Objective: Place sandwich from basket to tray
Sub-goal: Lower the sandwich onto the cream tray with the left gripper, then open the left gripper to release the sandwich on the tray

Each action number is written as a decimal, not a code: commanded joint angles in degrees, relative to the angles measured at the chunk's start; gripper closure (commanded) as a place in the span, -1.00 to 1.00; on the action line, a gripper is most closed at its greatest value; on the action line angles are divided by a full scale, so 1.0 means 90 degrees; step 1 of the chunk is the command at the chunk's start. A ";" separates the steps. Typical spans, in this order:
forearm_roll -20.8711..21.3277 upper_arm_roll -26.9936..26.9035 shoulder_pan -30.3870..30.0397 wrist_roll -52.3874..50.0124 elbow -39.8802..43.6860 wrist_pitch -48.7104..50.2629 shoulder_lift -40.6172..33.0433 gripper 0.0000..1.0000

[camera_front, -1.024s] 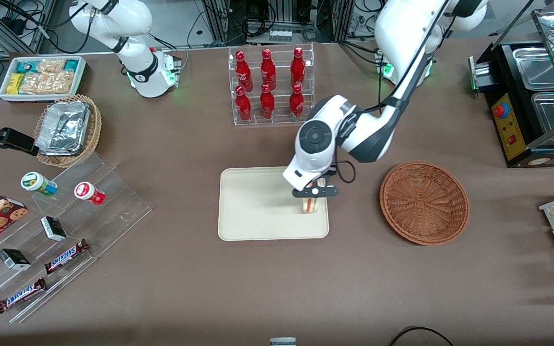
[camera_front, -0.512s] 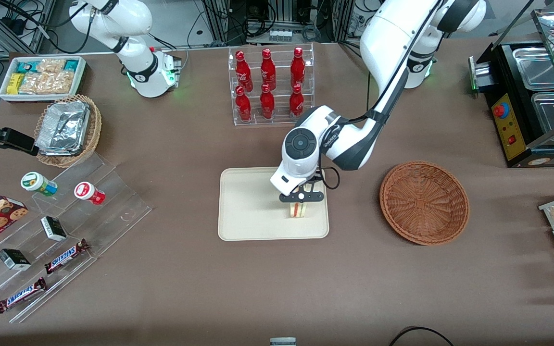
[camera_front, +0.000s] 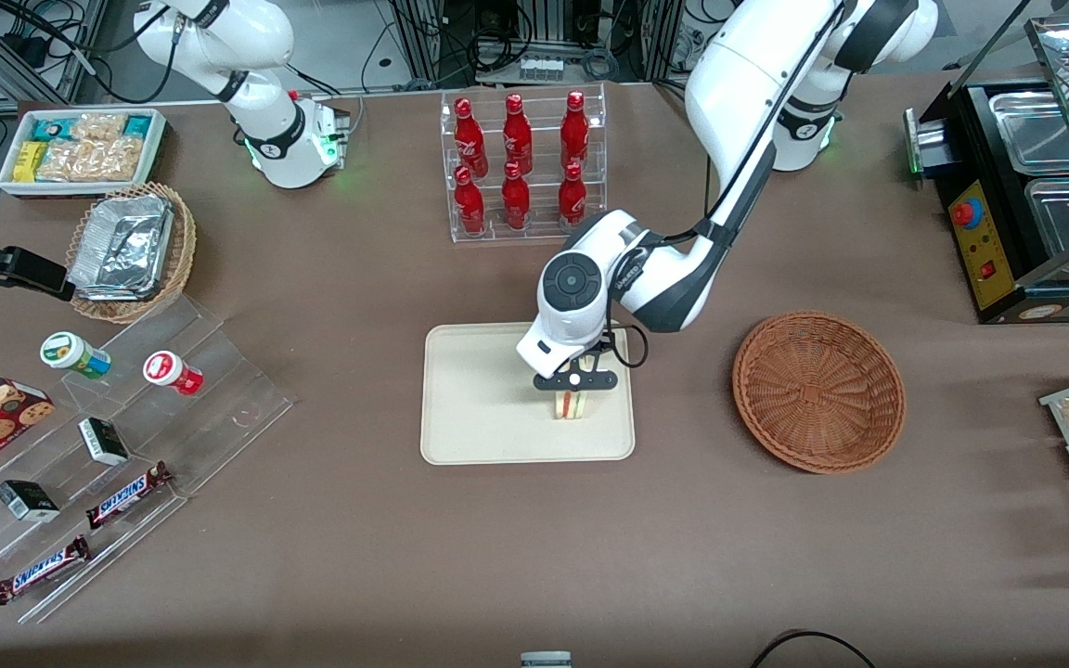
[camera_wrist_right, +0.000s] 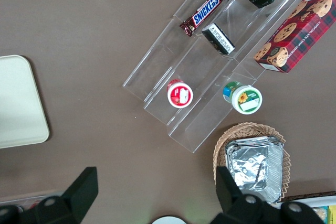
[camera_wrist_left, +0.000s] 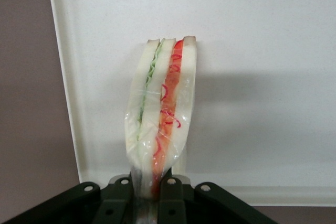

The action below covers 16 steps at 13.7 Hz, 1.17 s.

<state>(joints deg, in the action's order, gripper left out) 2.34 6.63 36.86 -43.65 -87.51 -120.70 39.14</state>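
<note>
My left gripper (camera_front: 574, 394) hangs low over the cream tray (camera_front: 479, 408), shut on the sandwich (camera_front: 573, 404). In the left wrist view the wrapped sandwich (camera_wrist_left: 161, 111) shows pale bread with green and red-orange filling, pinched at its narrow end between the black fingers (camera_wrist_left: 174, 195), with the tray (camera_wrist_left: 262, 51) under it. Whether the sandwich touches the tray I cannot tell. The reddish-brown wicker basket (camera_front: 818, 390) sits beside the tray toward the working arm's end, with nothing in it.
A clear rack of red bottles (camera_front: 521, 162) stands farther from the front camera than the tray. Acrylic steps with snack bars and cups (camera_front: 117, 436), a tan basket of foil containers (camera_front: 131, 250) and a white snack bin (camera_front: 80, 148) lie toward the parked arm's end.
The gripper has carried the sandwich across the tray, away from the basket toward the tray's middle, slowing over the last half second. Its grip has stayed shut.
</note>
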 commanded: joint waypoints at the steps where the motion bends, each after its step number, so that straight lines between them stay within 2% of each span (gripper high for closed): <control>1: 0.0267 -0.0053 0.0094 -0.0335 0.0240 0.0003 0.0191 1.00; 2: 0.0258 -0.0053 0.0085 -0.0345 0.0318 0.0012 0.0230 0.30; 3: 0.0267 -0.0053 0.0094 -0.0345 0.0319 0.0012 0.0231 -0.23; 4: 0.0277 -0.0053 0.0094 -0.0335 0.0319 0.0012 0.0231 -0.70; 5: 0.0277 -0.0053 0.0094 -0.0335 0.0328 0.0012 0.0231 -0.99; 10: 0.0267 -0.0053 0.0094 -0.0511 0.0338 0.0032 0.0104 -1.00; 16: 0.0219 -0.0092 -0.0013 -0.0599 0.0328 0.0353 -0.0530 -1.00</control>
<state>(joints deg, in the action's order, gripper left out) 3.80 6.39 36.76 -47.99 -83.95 -119.88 37.10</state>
